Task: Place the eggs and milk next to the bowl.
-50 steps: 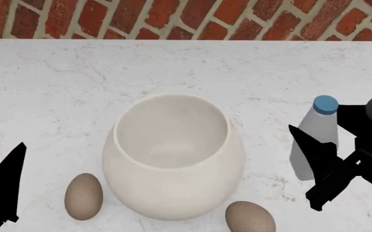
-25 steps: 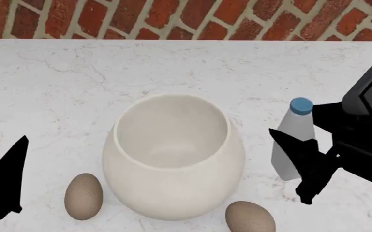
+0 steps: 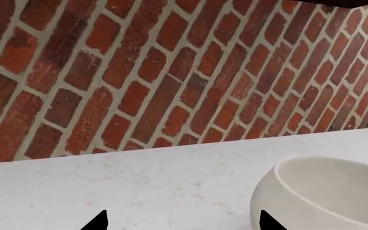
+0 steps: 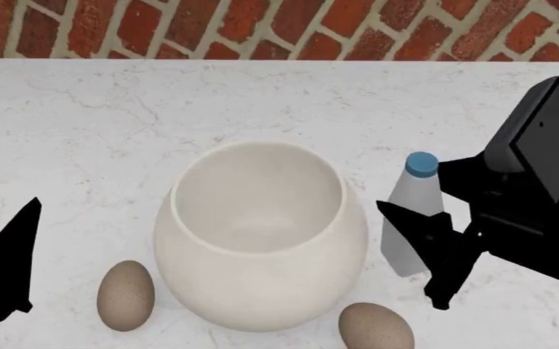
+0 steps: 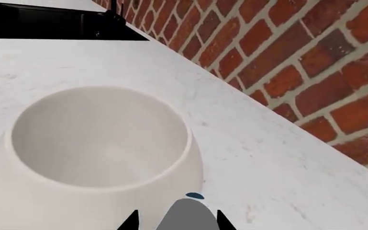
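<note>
The cream-white bowl point(image 4: 259, 233) stands mid-counter and also fills part of the right wrist view as the bowl point(image 5: 94, 143). One speckled egg point(image 4: 126, 294) lies at its front left and a second egg point(image 4: 376, 327) at its front right. The milk point(image 4: 407, 222), upright with a blue cap point(image 4: 421, 164), is just right of the bowl. My right gripper point(image 4: 411, 190) is shut on it; the milk point(image 5: 187, 215) sits between that gripper's point(image 5: 177, 221) two fingertips. My left gripper point(image 3: 182, 223) is open and holds nothing, left of the bowl point(image 3: 324, 191).
A red brick wall point(image 4: 279, 29) runs along the back of the white marble counter point(image 4: 95, 131). In the right wrist view a dark block point(image 5: 43, 21) sits at the counter's far end. The left gripper point(image 4: 8, 269) hovers near the front left edge.
The right gripper has carried the milk leftward, from well right of the bowl to close beside it. The left gripper, eggs and bowl have barely moved.
</note>
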Motion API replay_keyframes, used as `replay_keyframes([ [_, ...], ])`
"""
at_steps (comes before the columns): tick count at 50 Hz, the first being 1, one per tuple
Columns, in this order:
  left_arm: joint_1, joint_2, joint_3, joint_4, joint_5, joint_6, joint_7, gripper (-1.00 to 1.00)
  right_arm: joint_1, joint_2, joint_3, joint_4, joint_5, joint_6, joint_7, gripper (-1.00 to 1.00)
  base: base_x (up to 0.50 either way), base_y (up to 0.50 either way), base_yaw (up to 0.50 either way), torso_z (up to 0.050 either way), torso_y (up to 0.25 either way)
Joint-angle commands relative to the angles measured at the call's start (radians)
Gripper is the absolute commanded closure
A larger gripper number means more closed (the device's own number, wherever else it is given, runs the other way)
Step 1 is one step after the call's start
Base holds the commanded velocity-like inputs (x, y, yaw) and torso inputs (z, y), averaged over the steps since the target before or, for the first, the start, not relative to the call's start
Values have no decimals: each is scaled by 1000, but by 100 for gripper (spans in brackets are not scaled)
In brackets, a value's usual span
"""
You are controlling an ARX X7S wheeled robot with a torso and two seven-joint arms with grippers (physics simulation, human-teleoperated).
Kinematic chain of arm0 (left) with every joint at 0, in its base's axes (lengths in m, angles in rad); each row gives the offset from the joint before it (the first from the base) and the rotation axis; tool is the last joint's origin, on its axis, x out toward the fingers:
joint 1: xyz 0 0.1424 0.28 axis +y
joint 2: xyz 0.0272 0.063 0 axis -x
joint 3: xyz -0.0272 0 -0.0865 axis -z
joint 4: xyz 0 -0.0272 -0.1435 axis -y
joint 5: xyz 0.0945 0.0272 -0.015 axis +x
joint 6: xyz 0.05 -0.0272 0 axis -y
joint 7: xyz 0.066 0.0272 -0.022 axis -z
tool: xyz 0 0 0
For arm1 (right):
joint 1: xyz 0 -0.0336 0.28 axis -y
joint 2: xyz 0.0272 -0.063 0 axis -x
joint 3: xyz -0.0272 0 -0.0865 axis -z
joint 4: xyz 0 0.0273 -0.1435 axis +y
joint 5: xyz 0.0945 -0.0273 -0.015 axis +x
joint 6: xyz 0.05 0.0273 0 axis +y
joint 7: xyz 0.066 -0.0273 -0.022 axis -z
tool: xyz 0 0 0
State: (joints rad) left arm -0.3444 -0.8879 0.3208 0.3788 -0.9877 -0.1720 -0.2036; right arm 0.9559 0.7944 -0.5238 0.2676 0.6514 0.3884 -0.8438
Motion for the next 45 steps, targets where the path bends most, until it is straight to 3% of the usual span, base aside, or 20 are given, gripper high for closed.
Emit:
replay_keyframes([
  [1, 1, 21, -20, 11, 10, -21, 27, -100, -2, -24, 23, 15, -28, -34, -50, 100, 0, 0, 0, 0, 0],
  [45, -26, 20, -10, 23, 5, -50, 23, -100, -92, -15, 41, 39, -2, -91, -57, 100, 0, 0, 0, 0, 0],
])
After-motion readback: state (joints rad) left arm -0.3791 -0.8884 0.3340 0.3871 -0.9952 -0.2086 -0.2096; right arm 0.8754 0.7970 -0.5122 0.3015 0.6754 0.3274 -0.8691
